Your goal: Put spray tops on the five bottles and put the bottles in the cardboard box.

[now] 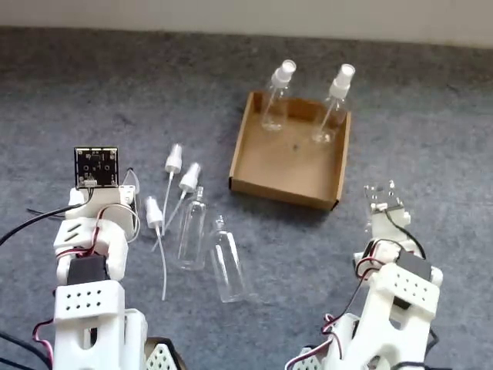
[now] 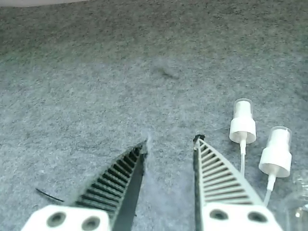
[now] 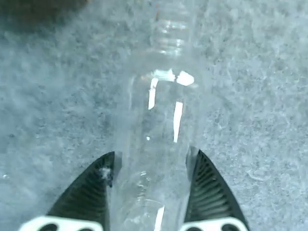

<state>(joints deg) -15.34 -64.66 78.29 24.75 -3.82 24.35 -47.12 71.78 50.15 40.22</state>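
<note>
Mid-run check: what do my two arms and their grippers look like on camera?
The left arm and right arm are white plastic shells with perforated plates, black servos and red, black and white wiring. The left gripper has ribbed wedge-shaped fingers, one black, one white; the right gripper's look black. A black square camera board sits on the left wrist.

The worktop is covered in grey cloth, matt and fuzzy like felt. The cardboard box, upper centre of the high view, is plain brown paperboard with a dull finish. The bottle between the right arm's fingers is clear, glossy plastic with bright glints. Those fingers are black ribbed plastic. The spray tops are smooth white plastic under clear caps. The left arm's fingers are ribbed matt plastic, one white and one black.
</note>
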